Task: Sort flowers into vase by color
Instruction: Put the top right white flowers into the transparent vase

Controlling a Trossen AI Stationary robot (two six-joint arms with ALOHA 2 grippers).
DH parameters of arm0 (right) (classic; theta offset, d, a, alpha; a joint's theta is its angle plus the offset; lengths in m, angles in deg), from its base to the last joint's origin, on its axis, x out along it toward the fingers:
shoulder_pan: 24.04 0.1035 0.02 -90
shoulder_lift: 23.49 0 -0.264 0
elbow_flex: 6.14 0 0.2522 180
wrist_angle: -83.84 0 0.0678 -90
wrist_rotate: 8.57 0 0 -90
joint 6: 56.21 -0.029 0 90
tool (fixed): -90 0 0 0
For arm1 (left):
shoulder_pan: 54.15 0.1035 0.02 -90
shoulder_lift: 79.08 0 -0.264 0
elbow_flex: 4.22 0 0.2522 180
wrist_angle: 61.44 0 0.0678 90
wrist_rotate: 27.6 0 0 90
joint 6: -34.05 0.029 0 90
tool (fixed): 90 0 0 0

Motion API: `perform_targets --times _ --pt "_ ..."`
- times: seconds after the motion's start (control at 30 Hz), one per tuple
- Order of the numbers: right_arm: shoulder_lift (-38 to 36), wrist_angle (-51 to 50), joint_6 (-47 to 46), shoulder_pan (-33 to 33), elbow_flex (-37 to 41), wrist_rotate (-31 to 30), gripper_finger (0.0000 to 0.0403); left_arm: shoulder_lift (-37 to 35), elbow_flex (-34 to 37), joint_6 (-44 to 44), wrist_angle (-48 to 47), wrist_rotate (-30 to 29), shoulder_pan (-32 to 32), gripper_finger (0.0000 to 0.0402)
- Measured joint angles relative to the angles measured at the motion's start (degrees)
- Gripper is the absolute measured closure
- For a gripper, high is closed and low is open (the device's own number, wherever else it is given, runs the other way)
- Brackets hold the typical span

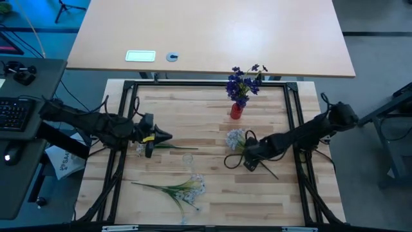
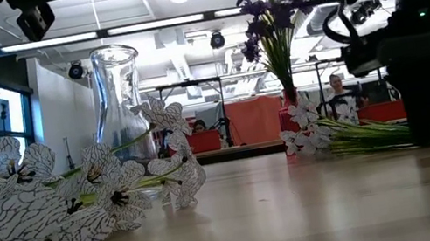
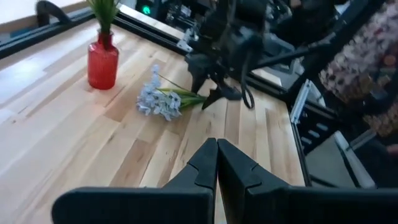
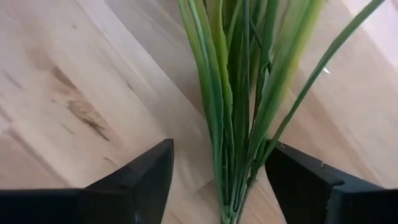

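A small red vase point(image 1: 236, 111) stands near the table's far edge and holds dark purple-blue flowers point(image 1: 243, 80). A pale sprig point(image 1: 235, 138) lies in front of it, blossoms toward the vase. My right gripper point(image 4: 217, 180) is open and low over the table, with this sprig's green stems point(image 4: 239, 118) between its fingers. My left gripper point(image 3: 217, 165) is shut and hovers at the table's left over another pale sprig point(image 1: 139, 149). A clear glass vase point(image 2: 117, 93) stands mid-table. A third pale sprig point(image 1: 175, 188) lies toward the near edge. My right gripper comes from above with one finger point(image 4: 143, 180) on each side of the sprig's leaf bundle point(image 4: 267, 143), across the stems. The sprig lies flat on the table. Whether a finger touches the leaves, I cannot tell.
A black frame point(image 1: 209, 84) runs around the wooden work surface. A second, lighter table point(image 1: 212, 32) stands beyond it. Bare wood lies between the sprigs and along the near right. People sit in the room behind point(image 2: 338, 85).
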Motion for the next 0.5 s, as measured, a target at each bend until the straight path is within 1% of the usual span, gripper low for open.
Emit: perform_targets --times 0.07,0.1,0.13,0.2,0.23,0.27,0.37,0.5 --pt "1.50 -2.17 0.12 0.69 -1.71 -1.37 0.0203 0.00 0.00 -1.02 0.97 -1.99 -0.86 0.0401" --pt "2.04 -2.95 0.55 1.09 -2.53 -1.64 0.0229 0.00 0.00 -1.07 1.74 -2.71 -1.22 0.0401" --pt "2.53 -3.68 0.95 1.52 -3.38 -1.80 0.0262 0.00 0.00 -1.06 2.75 -3.49 -1.55 0.0402" --pt "2.82 -4.33 2.28 2.38 -4.76 -1.86 0.0340 0.00 0.00 -0.96 4.97 -4.60 -1.99 0.0402" --pt "2.69 -4.40 3.65 2.81 -5.36 -1.80 0.0369 0.00 0.00 -0.67 6.41 -5.11 -2.08 0.0402" --pt "2.46 -4.93 5.16 3.38 -6.07 -1.50 0.0383 0.00 0.00 -0.60 7.94 -5.32 -2.14 0.0402" --pt "0.28 -3.94 10.81 5.04 -9.99 -0.71 0.0379 0.00 -0.02 -0.40 13.69 -5.38 -2.12 0.0402" --pt "-2.59 -0.66 19.99 7.16 -16.16 -1.31 0.0396 0.00 -0.04 3.02 23.02 -5.55 -1.81 0.0402"
